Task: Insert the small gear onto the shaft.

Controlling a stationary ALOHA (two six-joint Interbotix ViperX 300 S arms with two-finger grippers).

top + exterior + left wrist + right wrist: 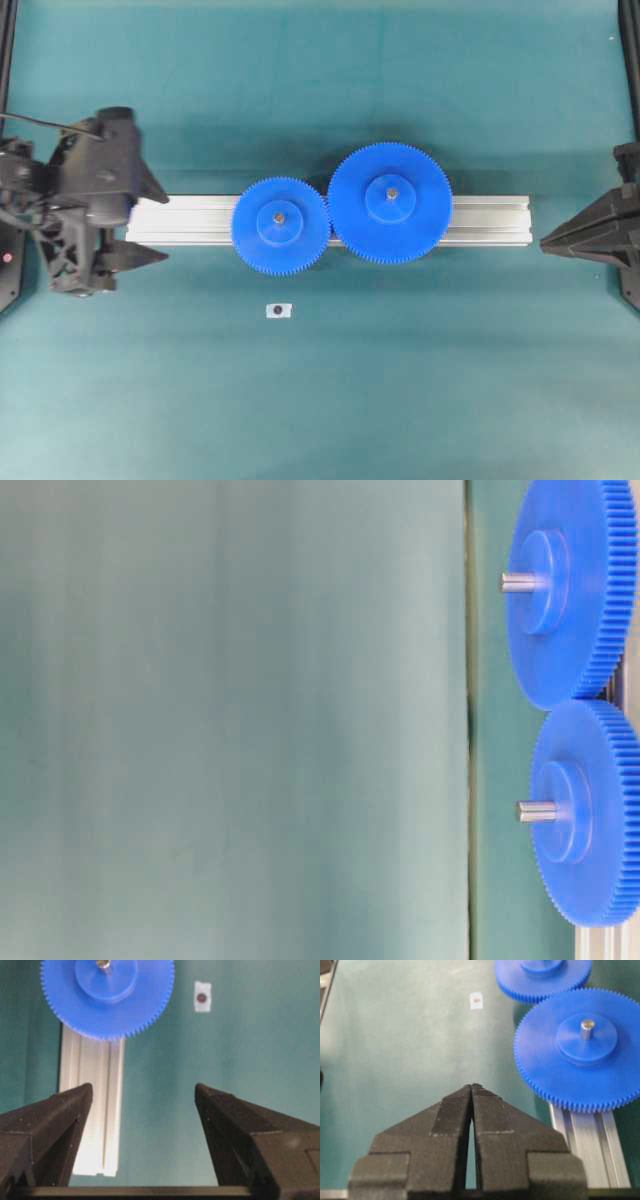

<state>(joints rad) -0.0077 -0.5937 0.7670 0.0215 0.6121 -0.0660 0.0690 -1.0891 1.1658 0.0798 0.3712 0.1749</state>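
The small gear, a blue toothed disc, lies flat on the aluminium rail, its teeth meeting the larger blue gear. The shaft pokes up through the small gear's raised hub; in the table-level view the shaft sticks out of the small gear. My left gripper is open at the rail's left end, clear of the gear, with nothing between its fingers. My right gripper is shut and empty, off the rail's right end, seen as my right gripper in its wrist view.
The silver rail runs left to right across the teal mat. A small white patch with a dark dot lies on the mat in front of the small gear. A second pin stands in the larger gear's hub.
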